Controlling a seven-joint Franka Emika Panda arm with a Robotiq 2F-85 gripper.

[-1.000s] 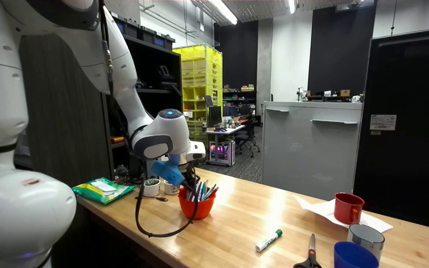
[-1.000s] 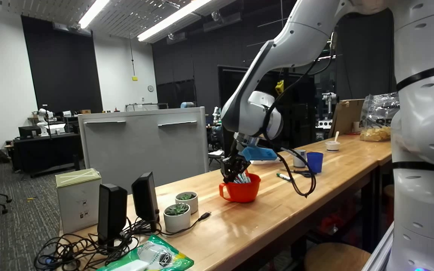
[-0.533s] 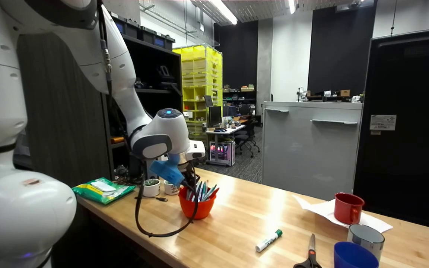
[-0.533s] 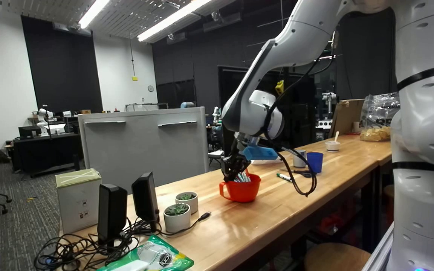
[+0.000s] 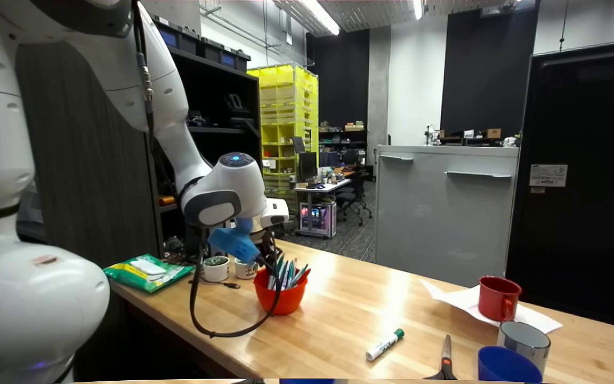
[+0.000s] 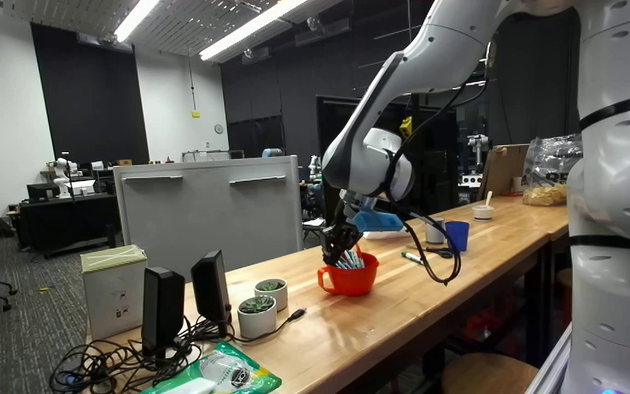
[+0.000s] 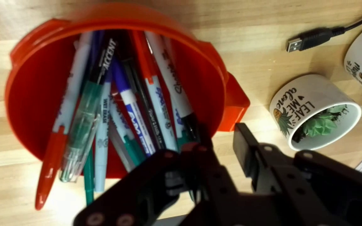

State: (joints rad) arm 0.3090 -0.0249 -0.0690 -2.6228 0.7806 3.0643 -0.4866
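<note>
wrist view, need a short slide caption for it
Parted fingers at a red handled bowl of markers, with a potted succulent and USB plug nearby.

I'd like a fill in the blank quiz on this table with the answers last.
In the wrist view, a green translucent plastic marker inside the round orange-red plastic bowl bears the word ____.
The white cylindrical marker near the black-handled scissors has a ____ cap.
The cylindrical handled mug standing on the white paper sheet is ____ in colour.
The black cable near a white ceramic plant pot ends in a ____ plug.
Missing words: ACCENT; green; red; USB.
</note>
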